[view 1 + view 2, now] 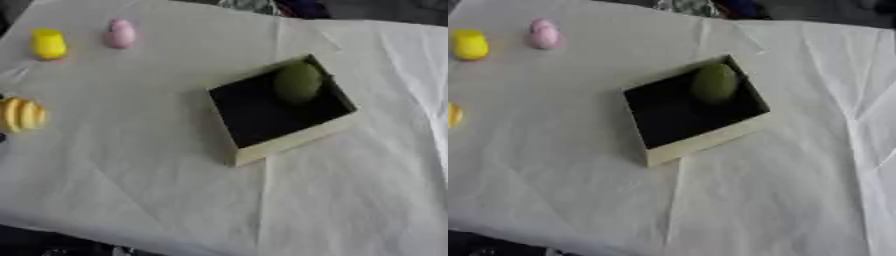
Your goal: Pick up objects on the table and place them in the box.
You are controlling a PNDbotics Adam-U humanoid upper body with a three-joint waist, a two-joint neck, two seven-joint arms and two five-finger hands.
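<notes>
Creased white cloth [332, 200] covering the surface is shown nearest the camera, with nothing lying on its near part. Of the robot hands, only the left one's dark fingertips are seen, around the yellow ribbed object, so how far each is open, and whether anything is held, cannot be told. Near the middle of the surface an open square box [289, 146] is set askew, one corner turned toward the near edge; its pale walls enclose a dark interior. A green rounded object [297, 82] is seen inside, resting against the far corner, and is judged to have been placed already. Three objects are left outside, all well apart from the box: a yellow ribbed object [21, 114] at the left edge, and a yellow object [49, 44] and a pink egg-shaped object [121, 33] side by side near the far left corner. These are judged to await collection, and the left robot hand would be the nearer one.
</notes>
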